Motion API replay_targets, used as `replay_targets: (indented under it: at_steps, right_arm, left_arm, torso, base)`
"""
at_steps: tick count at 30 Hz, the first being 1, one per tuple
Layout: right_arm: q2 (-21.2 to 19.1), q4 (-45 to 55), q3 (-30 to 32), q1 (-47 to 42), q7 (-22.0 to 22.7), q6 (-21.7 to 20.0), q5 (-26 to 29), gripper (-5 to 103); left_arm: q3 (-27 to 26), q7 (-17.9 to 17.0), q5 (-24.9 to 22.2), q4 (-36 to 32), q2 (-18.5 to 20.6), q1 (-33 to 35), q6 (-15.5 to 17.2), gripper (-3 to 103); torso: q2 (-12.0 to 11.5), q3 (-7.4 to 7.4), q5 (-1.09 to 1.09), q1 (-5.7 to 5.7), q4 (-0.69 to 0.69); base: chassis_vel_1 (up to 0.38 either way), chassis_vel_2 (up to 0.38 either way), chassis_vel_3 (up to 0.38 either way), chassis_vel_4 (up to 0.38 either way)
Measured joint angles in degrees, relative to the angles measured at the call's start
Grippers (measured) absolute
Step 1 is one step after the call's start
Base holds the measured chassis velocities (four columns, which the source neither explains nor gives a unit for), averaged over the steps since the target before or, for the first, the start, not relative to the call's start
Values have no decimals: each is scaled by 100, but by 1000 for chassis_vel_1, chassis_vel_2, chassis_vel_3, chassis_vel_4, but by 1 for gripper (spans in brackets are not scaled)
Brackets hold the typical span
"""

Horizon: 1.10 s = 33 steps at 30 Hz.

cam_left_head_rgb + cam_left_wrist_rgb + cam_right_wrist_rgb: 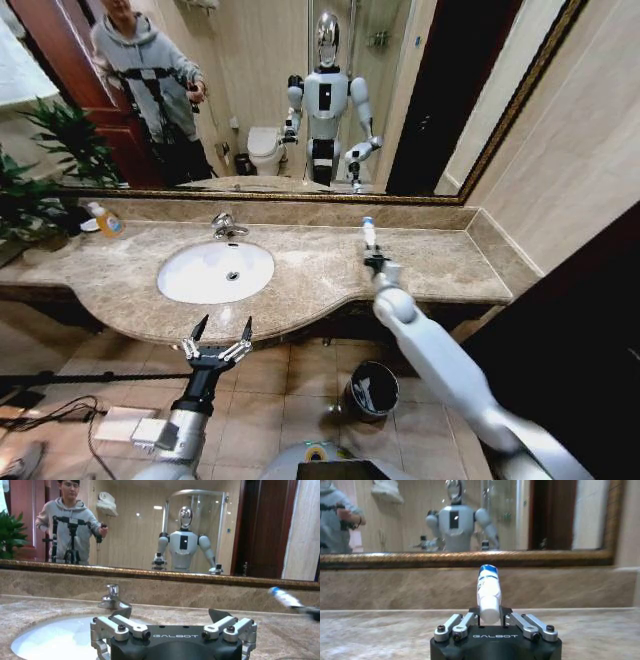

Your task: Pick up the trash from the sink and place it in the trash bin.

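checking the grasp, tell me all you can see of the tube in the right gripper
The tube is small and white, plastic-looking, with a blue tip and faint blue print. The right gripper is shut on its lower end, so it sticks out past the fingers, held above the marble counter to the right of the sink.

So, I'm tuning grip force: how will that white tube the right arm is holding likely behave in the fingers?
The white tube is small and thin, so probably light. It is pinched near one end by the right gripper, most of its length sticking out, so it could pivot or slip if the hold loosens. Its round shape suggests it would roll if dropped on the counter.
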Motion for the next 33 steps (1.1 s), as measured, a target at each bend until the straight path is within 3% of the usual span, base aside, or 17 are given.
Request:
replay_targets:
  at_steps: [6,9,12,15,18,21,24,26,33]
  right_arm:
    - [-192,922,950,-1144,-397,275,-292,23]
    - [-36,1293,1339,-1786,-533,385,-504,23]
    - [385,1675,1730,-2690,-723,694,-1029,23]
    - [673,1721,1747,-3114,-834,968,-1352,23]
    - [875,1632,1698,-3327,-1001,1199,-1548,23]
    - [1330,1438,1767,-3914,-1162,1650,-1804,23]
    - [1473,1338,1785,-4113,-1169,1823,-1870,23]
    - [1751,1093,1825,-4472,-1163,2223,-1942,23]
    - [1917,377,1801,-4798,-1060,2855,-1959,23]
  left_arm:
    - [0,1,0,0,1,0,0,100]
    - [0,0,0,0,1,0,0,100]
    - [0,1,0,0,0,0,0,100]
    - [0,0,0,0,1,0,0,100]
    - [0,1,0,0,0,0,0,100]
    - [0,-1,0,0,0,0,0,100]
    - [0,1,0,0,1,0,0,100]
    - [0,1,0,0,0,0,0,100]
    - [0,1,0,0,0,0,0,100]
  torso:
    - [0,-1,-3,0,3]
    - [0,0,-2,0,2]
    - [1,-1,-5,-1,1]
    - [1,-1,-4,-1,-1]
    - [0,0,-5,0,6]
    - [0,0,-6,1,2]
    - [0,0,-4,1,1]
    - [1,0,-5,-1,1]
    - [0,0,-4,0,2]
  base:
    - [0,0,0,0]
    - [0,0,0,0]
    - [0,0,0,0]
    - [0,0,0,0]
    - [0,0,0,0]
    - [0,0,0,0]
    - [0,0,0,0]
    - [0,0,0,0]
    - [0,0,0,0]
